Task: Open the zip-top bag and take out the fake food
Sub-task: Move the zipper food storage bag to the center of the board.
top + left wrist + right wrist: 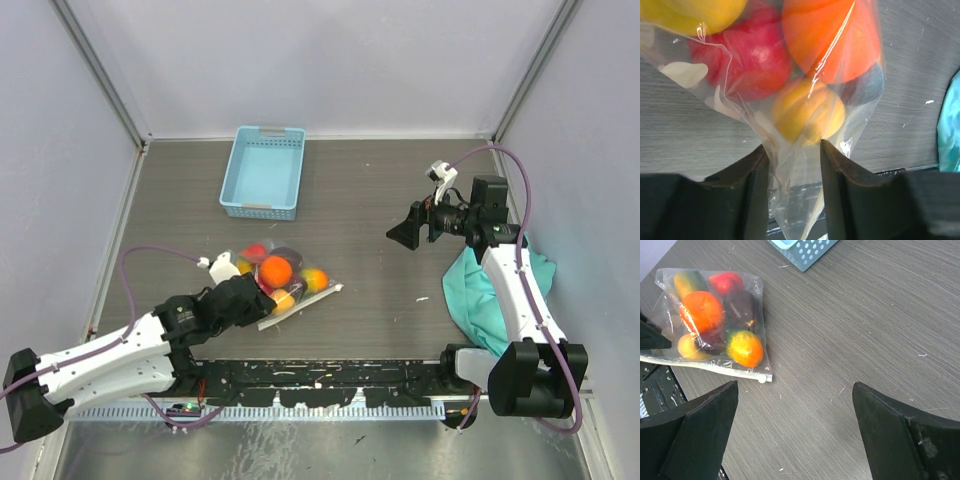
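We see the grey wood-grain worktop [400, 200] filling the floor of a white-walled booth. The left arm [110, 360] reaches in from the lower left of the top view, and the right arm [520, 290] rises along the right side. Under the right arm, at the lower right, a teal cloth [470, 295] lies crumpled. A light blue basket [259, 211] sits at the upper middle.

The zip-top bag [300, 305] lies flat on the worktop at the lower left of centre, below the basket and well apart from the cloth. The fake food [276, 271] is inside it: an orange piece, red, dark purple and yellow ones.

In the left wrist view the left jaws stand narrow on either side of the bag's bunched film, just below a small yellow fruit [807, 110]. The film is not yet clamped. The right jaws are spread wide above bare worktop with nothing between them. A small white slider [761, 378] sits at the bag's zip corner.
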